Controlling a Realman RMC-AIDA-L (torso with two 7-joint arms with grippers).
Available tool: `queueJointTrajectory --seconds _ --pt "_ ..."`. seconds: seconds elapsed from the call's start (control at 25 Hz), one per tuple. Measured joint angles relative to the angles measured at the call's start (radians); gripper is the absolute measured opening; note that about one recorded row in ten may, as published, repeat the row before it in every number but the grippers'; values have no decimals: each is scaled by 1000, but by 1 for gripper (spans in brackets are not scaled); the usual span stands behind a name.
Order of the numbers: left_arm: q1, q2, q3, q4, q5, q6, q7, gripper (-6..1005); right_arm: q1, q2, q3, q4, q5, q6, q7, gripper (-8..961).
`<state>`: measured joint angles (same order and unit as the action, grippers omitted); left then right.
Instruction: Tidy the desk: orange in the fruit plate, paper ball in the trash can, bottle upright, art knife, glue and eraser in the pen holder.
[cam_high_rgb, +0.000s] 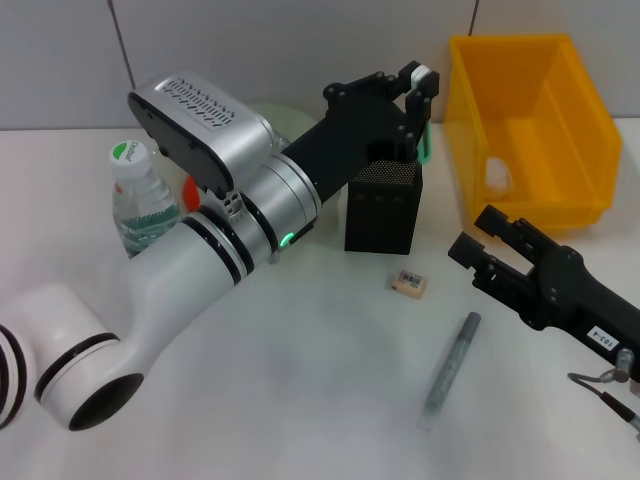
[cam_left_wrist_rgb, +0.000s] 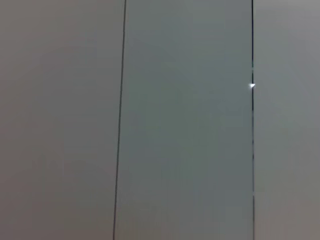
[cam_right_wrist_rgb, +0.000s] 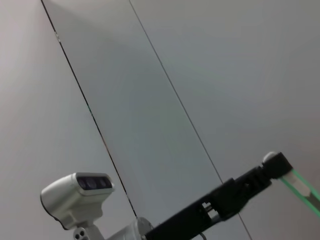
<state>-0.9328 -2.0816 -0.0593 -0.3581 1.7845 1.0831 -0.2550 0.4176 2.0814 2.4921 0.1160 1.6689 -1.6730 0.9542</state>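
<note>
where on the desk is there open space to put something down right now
Bare desk lies in front, between the left arm and the grey pen-like stick, below the eraser. Crowded: the back, where the left tool holds a green item above the pen holder beside the trash can.

Looks like lab/test bench: plain white worktop (cam_high_rgb: 330, 380) against bare grey panelled wall (cam_high_rgb: 300, 50), staged desk props — yellow bin (cam_high_rgb: 530, 130), black mesh cup (cam_high_rgb: 385, 205), water bottle (cam_high_rgb: 140, 205) — robot arms reaching over
</note>
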Motion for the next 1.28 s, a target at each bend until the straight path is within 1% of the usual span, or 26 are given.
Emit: queueJointTrajectory --seconds 0.04,0.12,0.16,0.2,0.24,0.32,0.36,0.4,0.44,0.52,0.56,0.64,0.72,0.84,0.96,1.12,1.2,1.28 --pt "9 0 -33 -2 34 -8 3 194 3 0 -2 0 0 4 0 784" --pt "9 0 -33 -2 34 -8 3 195 7 0 -3 0 0 14 0 784" --pt "42 0 -111 -8 126 22 0 196 9 1 -3 -1 0 18 0 784" --pt "42 0 -111 -8 126 22 0 196 9 1 -3 -1 0 18 0 784" --pt "77 2 -192 -16 219 74 -8 197 12 1 -4 -1 0 20 0 784" --pt "77 2 -192 -16 219 74 -8 198 16 2 -4 -3 0 22 0 784" --pt "85 3 -220 -17 255 84 -12 199 20 2 -7 -4 0 23 0 784" --pt "96 3 -279 -20 315 82 -17 199 20 2 -7 -4 0 23 0 784" --pt "98 3 -313 -26 341 52 -15 200 22 2 -9 -4 0 23 0 784" --pt "98 2 -327 -29 351 30 -12 201 26 2 -12 -4 0 23 4 784" --pt "96 2 -346 -32 355 -13 -7 201 27 2 -12 -4 0 23 6 784" --pt "93 2 -365 -32 357 -59 -2 202 28 2 -13 -4 0 23 6 784" --pt "93 2 -365 -32 357 -59 -2 204 28 2 -13 -4 0 23 7 784" --pt "101 2 -402 -41 358 -99 32 205 28 2 -13 -4 0 25 7 784" --pt "101 2 -402 -41 358 -99 32 207 28 2 -13 -4 0 27 8 784" --pt "106 1 -401 -45 360 -136 45 209 30 2 -13 -3 -2 39 8 784" --pt "108 1 -401 -47 360 -136 45 210 30 0 -14 9 -20 47 4 784" --pt "110 1 -402 -50 360 -136 45 211 25 -1 -15 48 -55 59 1 784"
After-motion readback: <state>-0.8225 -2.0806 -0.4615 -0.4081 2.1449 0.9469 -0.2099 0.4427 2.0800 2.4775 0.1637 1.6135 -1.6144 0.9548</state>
